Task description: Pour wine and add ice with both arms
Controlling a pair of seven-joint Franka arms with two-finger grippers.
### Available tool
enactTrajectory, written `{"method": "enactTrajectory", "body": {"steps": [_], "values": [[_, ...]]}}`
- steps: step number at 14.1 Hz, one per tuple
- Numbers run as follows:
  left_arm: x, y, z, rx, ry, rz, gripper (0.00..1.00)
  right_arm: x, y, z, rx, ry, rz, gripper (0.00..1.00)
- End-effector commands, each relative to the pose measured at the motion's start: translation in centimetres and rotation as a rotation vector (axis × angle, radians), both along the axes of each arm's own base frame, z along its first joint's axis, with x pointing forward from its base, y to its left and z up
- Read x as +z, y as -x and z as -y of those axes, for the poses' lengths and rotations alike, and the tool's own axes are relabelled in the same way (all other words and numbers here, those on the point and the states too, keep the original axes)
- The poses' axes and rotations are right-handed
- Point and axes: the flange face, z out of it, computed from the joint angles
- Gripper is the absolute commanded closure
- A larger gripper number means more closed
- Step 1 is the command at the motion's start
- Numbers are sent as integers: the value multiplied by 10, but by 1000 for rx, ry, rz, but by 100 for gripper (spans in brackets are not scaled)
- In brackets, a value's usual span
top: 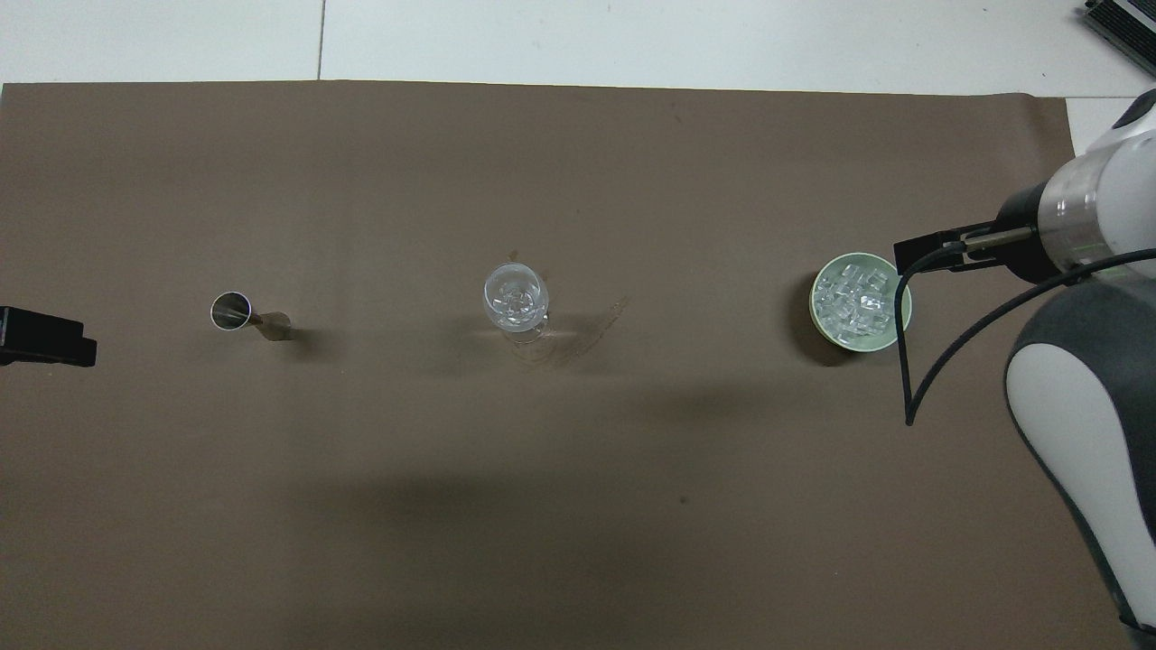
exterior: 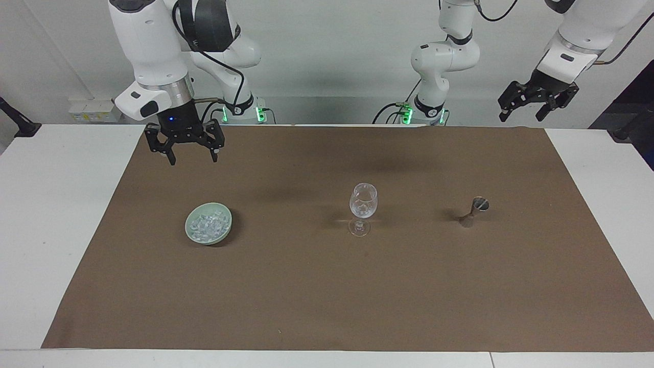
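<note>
Here, in the facing view, the right gripper (exterior: 184, 151) hangs in the upper left of the frame, above the brown mat (exterior: 327, 296) near its top edge, with its two fingers spread apart and nothing between them. Below it, in the left-centre of the frame, a pale green bowl (exterior: 225, 229) sits on the mat, and the ice (exterior: 207, 226) lies heaped inside it. A stemmed glass (exterior: 363, 205) stands upright at the centre of the frame with a few clear cubes in it. Toward the right of the frame stands a small metal jigger (exterior: 475, 211). The left gripper (exterior: 536, 101) hangs in the upper right corner, high over the mat, fingers likewise spread and empty.

In the overhead view, the bowl (top: 903, 307) lies at the right-centre of the frame, holding the ice (top: 851, 305). The right arm fills the right edge, and its gripper's fingers cannot be made out there. The glass (top: 516, 298) sits mid-frame, the jigger (top: 237, 312) at centre left. A black part of the left gripper (top: 45, 336) pokes in at the left edge.
</note>
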Motion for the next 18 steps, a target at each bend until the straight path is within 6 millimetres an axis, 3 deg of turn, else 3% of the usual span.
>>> {"method": "enactTrajectory", "body": {"steps": [1, 18], "values": [[5, 6, -3, -1, -16, 1, 0, 14, 21, 12, 13, -17, 3, 0], [5, 6, -3, -1, -16, 1, 0, 11, 32, 34, -38, -18, -121, 0]]}}
